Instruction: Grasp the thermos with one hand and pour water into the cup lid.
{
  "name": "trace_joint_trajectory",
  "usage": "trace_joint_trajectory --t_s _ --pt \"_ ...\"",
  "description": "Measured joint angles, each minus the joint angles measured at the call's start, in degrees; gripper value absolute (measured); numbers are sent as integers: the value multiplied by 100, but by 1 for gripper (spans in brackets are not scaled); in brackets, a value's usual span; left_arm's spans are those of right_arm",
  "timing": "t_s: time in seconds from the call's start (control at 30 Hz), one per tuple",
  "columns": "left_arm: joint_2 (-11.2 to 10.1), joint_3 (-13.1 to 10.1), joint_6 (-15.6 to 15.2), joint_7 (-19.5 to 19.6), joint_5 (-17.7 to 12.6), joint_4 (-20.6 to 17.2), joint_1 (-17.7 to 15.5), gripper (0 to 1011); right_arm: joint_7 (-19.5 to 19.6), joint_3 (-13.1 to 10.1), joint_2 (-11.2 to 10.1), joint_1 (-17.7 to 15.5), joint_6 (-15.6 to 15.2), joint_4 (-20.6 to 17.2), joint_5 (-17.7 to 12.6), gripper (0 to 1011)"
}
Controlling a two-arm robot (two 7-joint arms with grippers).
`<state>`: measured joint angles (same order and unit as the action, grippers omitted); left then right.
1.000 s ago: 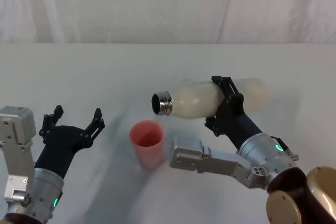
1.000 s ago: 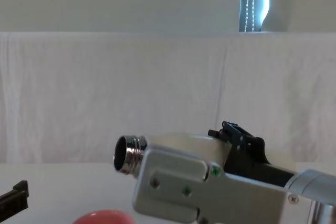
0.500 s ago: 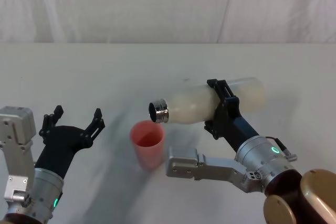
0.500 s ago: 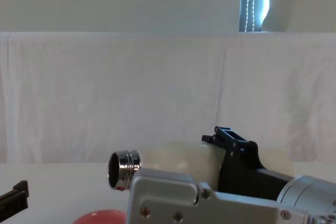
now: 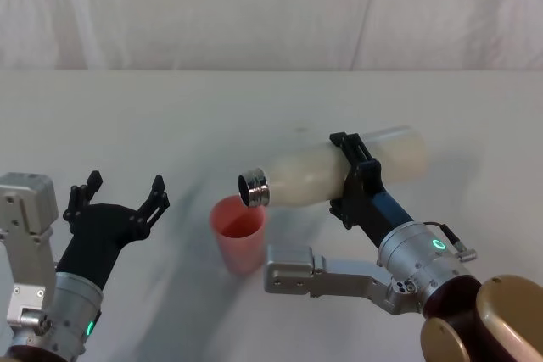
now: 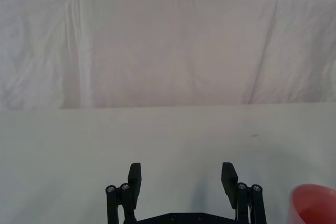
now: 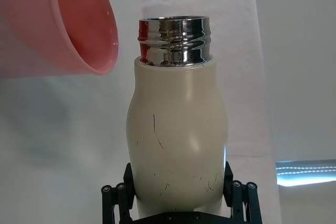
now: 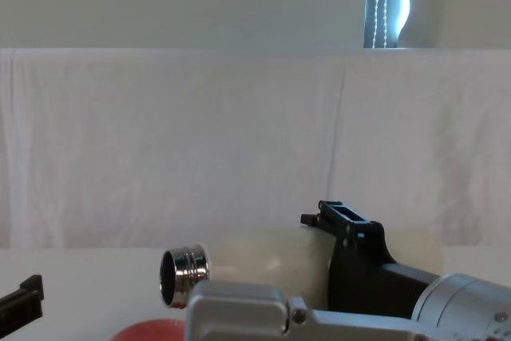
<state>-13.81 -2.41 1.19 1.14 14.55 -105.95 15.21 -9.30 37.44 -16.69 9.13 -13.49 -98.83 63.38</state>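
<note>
The cream-white thermos (image 5: 318, 171) lies tilted almost level, clamped round its body by my right gripper (image 5: 344, 174), which is almost fully open round it. Its chrome neck (image 5: 253, 187) slants down and hangs just above the rim of the salmon-red cup lid (image 5: 239, 231), which stands upright on the table. The right wrist view looks along the thermos (image 7: 176, 129) to the cup lid (image 7: 79, 24) beyond its mouth. From the chest view the thermos (image 8: 263, 253) is above the cup lid (image 8: 152, 331). My left gripper (image 5: 123, 186) rests open and empty left of the cup lid (image 6: 314, 203).
A white cloth hangs as a backdrop (image 5: 271, 6) behind the table. Open tabletop lies behind and to both sides of the cup lid. My right forearm (image 5: 339, 273) crosses the front, just right of the cup lid.
The thermos has tipped further, its neck dropping down and left toward the cup lid's rim. The left arm has stayed still.
</note>
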Motion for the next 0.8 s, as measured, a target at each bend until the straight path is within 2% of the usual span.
trace_joint_trajectory --t_s 0.53,0.8 --pt "0 0 0 0 0 0 0 1001 -201 92 -27 165 -138 -12 285 960" --pt "0 0 0 0 0 0 0 1001 -259 109 -49 207 -154 -61 326 960"
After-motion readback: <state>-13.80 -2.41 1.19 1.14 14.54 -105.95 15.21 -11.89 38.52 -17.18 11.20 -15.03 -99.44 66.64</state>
